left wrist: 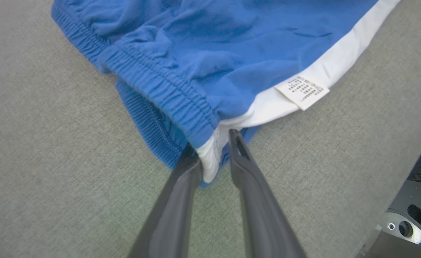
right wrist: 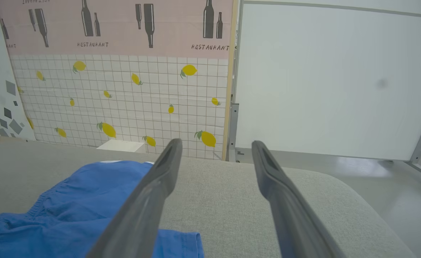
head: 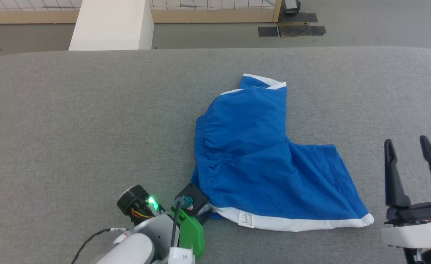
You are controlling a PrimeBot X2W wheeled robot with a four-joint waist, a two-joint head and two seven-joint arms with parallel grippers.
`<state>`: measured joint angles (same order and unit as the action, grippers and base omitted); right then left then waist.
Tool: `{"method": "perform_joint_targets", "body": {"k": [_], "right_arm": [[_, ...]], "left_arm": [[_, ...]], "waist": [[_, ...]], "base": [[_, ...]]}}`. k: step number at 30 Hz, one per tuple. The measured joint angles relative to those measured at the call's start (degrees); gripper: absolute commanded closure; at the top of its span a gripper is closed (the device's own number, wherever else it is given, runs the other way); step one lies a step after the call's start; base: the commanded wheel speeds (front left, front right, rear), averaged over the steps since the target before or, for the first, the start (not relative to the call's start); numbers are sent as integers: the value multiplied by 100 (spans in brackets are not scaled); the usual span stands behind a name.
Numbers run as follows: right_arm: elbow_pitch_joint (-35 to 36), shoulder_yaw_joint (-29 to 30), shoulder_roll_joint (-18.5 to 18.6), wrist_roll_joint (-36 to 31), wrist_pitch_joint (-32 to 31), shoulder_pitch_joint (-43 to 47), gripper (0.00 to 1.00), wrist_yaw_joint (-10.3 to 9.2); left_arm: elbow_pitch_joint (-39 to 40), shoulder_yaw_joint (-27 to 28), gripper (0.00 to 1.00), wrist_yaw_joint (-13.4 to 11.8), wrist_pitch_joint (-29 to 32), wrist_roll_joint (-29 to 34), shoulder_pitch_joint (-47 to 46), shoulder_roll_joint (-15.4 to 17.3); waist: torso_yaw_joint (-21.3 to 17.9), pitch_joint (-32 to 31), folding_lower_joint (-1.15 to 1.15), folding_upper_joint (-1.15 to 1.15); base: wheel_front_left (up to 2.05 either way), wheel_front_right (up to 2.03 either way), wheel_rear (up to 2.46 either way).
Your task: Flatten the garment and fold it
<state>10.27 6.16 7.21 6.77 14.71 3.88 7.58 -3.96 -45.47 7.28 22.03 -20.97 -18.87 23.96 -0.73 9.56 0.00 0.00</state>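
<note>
The garment (head: 259, 157), bright blue shorts with white trim, lies rumpled on the grey padded table (head: 90, 128), its waistband to the left and a small white label (head: 245, 219) on the near hem. My left gripper (head: 200, 211) sits at the near-left corner, fingertips hidden under the wrist. In the left wrist view the left gripper (left wrist: 213, 143) straddles the white-trimmed waistband corner of the garment (left wrist: 214, 46); the jaws are narrowed, with a gap still between them and cloth in it. My right gripper (head: 406, 141) hovers open to the right of the garment, empty (right wrist: 217, 142).
A white block (head: 112, 24) stands beyond the table's far edge on the left. The table's near edge (left wrist: 411, 136) runs close to the left gripper. A white board (right wrist: 339, 79) and a patterned wall stand behind the table.
</note>
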Motion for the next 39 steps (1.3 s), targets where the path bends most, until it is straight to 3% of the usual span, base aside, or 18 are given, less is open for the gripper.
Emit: {"method": "perform_joint_targets", "body": {"k": [3,7,10,15,20,27,35,39], "right_arm": [[-23,-124,399,-163,0,-35,0,0],[-293,-568,1269,-297,-269,-34,0,0],[-410,-1118,2049,71,-1307,-37,0,0],[-186,-2201,3374,1532,-3196,-358,0,1],[-84,-2966,4243,2498,-4550,-1007,0,1],[-744,-3816,4402,3274,-5578,-1726,0,1],[-1778,-4641,4020,3467,-5409,-2377,0,1],[-1954,-5165,4058,3635,-5286,-2617,0,-3]], "left_arm": [[-15,18,100,-13,-205,-3,16,14],[-5,62,100,-140,-396,-14,165,90],[58,90,100,-213,-465,-24,315,151],[131,108,100,-300,-543,-51,458,180],[143,87,100,-330,-598,-130,469,174],[108,27,100,-328,-657,-129,407,122],[19,-3,100,-323,-765,-123,256,63],[-49,-27,100,-321,-813,-122,209,0]], "waist": [[14,-37,0,0],[30,-113,0,0],[41,-149,0,0],[22,-145,0,0],[41,-114,0,0],[152,3,0,0],[295,241,0,0],[390,298,0,0]], "base": [[0,0,0],[0,0,0],[0,0,0],[0,0,0],[0,0,0],[0,0,0],[0,0,0],[0,0,0]]}}
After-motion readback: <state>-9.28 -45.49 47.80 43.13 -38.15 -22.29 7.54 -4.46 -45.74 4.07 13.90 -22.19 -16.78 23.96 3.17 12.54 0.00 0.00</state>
